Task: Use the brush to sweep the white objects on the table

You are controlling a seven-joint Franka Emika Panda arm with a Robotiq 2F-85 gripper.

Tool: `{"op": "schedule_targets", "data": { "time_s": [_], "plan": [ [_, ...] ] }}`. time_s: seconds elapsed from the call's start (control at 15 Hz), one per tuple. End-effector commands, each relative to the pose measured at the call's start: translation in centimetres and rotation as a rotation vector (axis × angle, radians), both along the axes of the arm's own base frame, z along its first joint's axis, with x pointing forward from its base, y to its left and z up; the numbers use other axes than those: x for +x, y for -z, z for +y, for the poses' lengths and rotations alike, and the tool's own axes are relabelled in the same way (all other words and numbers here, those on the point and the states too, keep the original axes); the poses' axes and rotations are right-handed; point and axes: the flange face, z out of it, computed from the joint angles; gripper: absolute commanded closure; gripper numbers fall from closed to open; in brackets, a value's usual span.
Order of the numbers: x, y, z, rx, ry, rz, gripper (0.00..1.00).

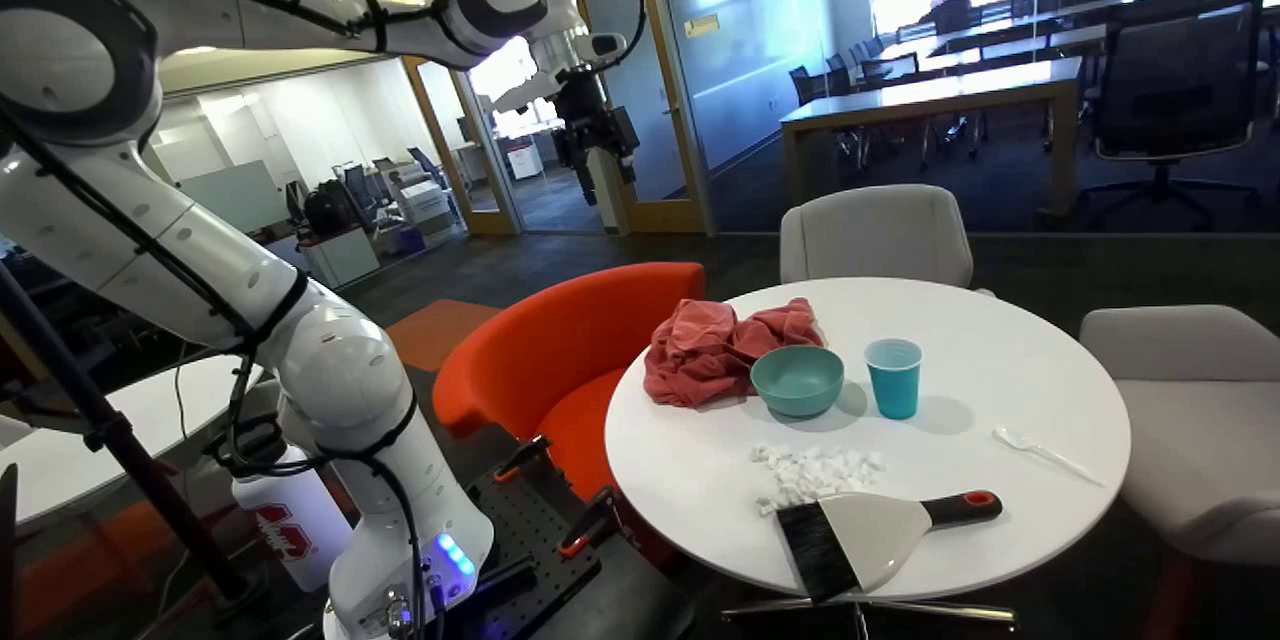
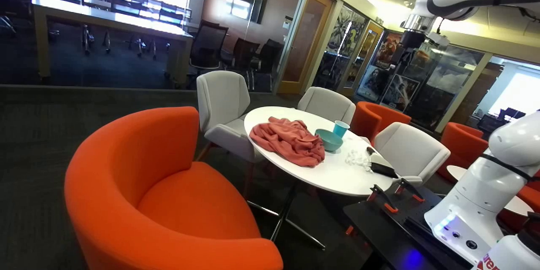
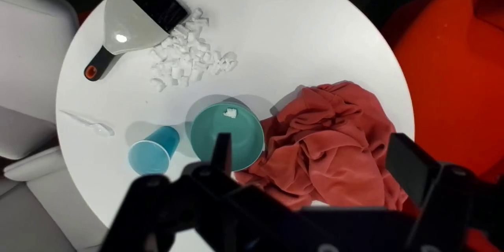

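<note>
You have a crumpled coral-red cloth [image 1: 710,350] touching a round teal bowl [image 1: 797,383]; you see an upright blue cup with a white rim [image 1: 895,385] just beside the bowl; past the cup lies a translucent plastic spoon [image 3: 93,125]; in an exterior view you have a curved orange upholstered armchair [image 1: 570,350] near the cloth, and a pale-grey upholstered chair [image 1: 878,236].

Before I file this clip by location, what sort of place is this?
Likely an office's shared lounge area: a round white table, an orange tub chair and, behind glass, a long table with office chairs.
</note>
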Motion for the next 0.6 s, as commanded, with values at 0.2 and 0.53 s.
{"op": "schedule_targets", "data": {
  "time_s": [0.2,0.53],
  "plan": [
    [3.6,0.0,-9.7,0.067,0.157,-0.048,0.0],
    [6.7,5.0,-17.2,0.105,0.275,0.025,0.0]
  ]
}}
